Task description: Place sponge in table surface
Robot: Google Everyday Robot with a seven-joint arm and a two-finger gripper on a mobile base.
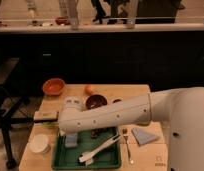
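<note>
The sponge [71,141], a small grey-blue block, lies in the left part of the green tray [111,161]. My white arm reaches from the right across the table surface [120,91], a light wood top. Its end hangs over the tray's left rear corner. The gripper [70,131] points down from that end, directly above the sponge and mostly hidden by the arm. It does not touch the sponge.
An orange bowl [54,86], an orange fruit [89,89] and a dark bowl [96,101] stand at the back. A tan-topped block [46,116] and white cup [40,143] sit left of the tray. White utensils [100,149] lie in it; a folded blue-grey cloth [145,135] lies right.
</note>
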